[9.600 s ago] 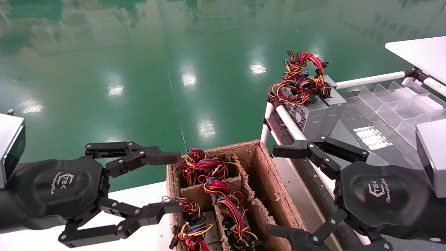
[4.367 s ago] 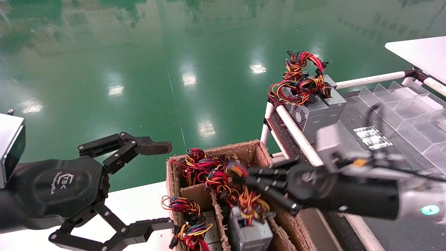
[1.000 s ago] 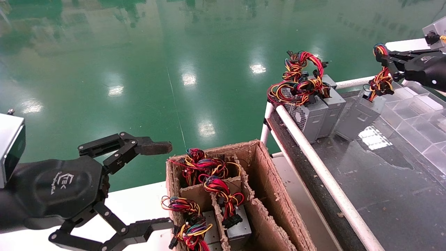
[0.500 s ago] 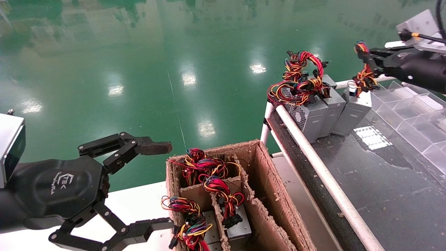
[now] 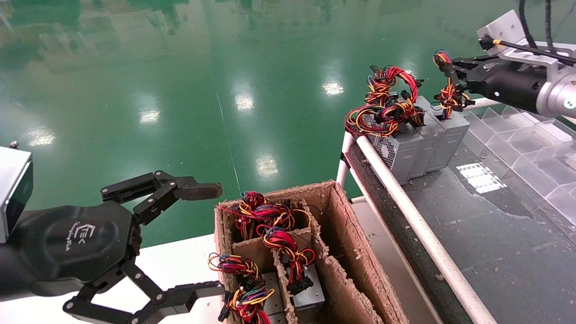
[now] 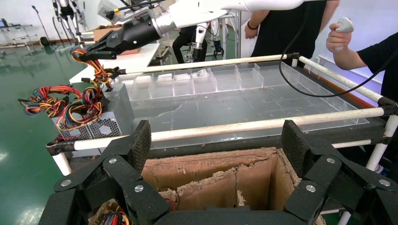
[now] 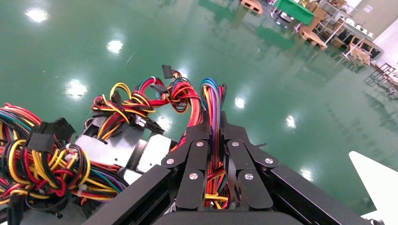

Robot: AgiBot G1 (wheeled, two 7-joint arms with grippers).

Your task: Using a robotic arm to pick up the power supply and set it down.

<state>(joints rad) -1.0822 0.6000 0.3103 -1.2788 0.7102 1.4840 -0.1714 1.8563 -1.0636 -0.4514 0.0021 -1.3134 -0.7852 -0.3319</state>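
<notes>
On black table (image 5: pixel 495 225), right gripper (image 5: pixel 443 63) fingers clamping power supply (image 5: pixel 450 130) wires, left gripper (image 5: pixel 198 238) fingers wide.

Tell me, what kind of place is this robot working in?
Probably a factory or workshop: a shiny green floor, a cardboard box of wired power supplies, and more lined up on a work table, where the right gripper holds one by its wires.

Bright, even overhead light. White glare spots dot the glossy green floor (image 5: pixel 180 90). The clear tabletop (image 5: pixel 495 216) carries a pale reflection. Sharp throughout; soft shadows under the cardboard box (image 5: pixel 342 234).
</notes>
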